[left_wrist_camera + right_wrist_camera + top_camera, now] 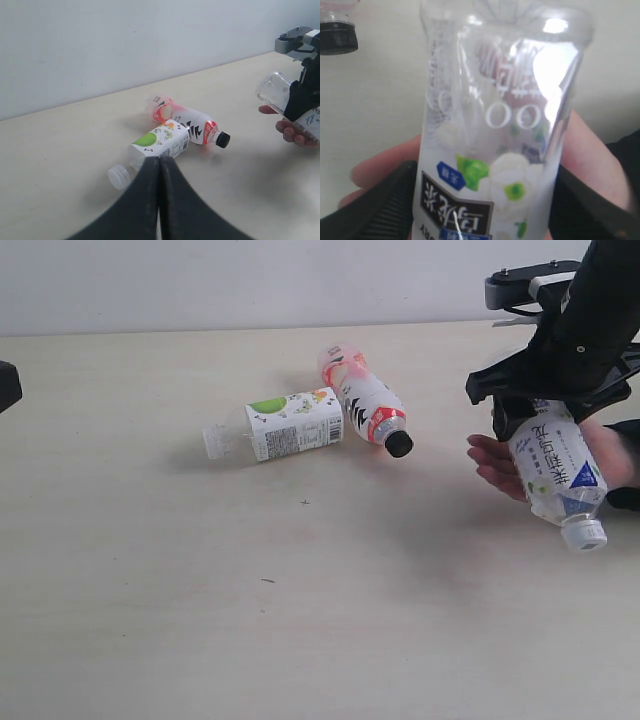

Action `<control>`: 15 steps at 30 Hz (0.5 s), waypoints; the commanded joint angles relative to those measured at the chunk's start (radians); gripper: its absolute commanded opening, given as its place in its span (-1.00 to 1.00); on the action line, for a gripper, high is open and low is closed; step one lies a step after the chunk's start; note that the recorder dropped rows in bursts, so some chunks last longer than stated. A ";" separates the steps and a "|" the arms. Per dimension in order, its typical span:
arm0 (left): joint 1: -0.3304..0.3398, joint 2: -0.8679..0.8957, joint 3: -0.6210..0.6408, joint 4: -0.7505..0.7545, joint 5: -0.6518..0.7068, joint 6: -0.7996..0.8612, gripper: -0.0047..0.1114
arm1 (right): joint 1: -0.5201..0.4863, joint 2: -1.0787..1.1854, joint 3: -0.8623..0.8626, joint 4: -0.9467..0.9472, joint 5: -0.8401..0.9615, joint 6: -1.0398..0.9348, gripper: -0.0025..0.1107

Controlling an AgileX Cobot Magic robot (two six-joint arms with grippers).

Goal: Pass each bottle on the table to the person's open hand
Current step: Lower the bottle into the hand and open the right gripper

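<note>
Bottle (495,100) sits in right gripper (487,215); only exterior view shows its cap (583,533).

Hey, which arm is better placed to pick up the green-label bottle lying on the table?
Probably the left: the left fingers are shut, empty, facing the green-label bottle; the right fingers hold a white-capped bottle at the person's hand.

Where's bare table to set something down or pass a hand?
Free: the wide table strip on the camera side of the green-label bottle and black-capped bottle; also left of them. Crowded: those two lie close together, and right gripper holds the blue-label bottle at the hand.
</note>
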 commanded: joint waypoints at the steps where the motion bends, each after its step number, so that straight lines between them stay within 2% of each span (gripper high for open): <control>1: 0.002 -0.005 0.003 0.004 -0.006 0.000 -0.91 | -0.004 0.000 0.001 -0.005 -0.004 0.001 0.30; 4: 0.002 -0.005 0.003 0.004 -0.006 0.000 -0.91 | -0.004 0.000 0.001 -0.005 -0.001 0.001 0.39; 15: 0.002 -0.005 0.003 0.004 -0.006 0.000 -0.91 | -0.004 -0.020 -0.021 -0.011 0.024 0.001 0.39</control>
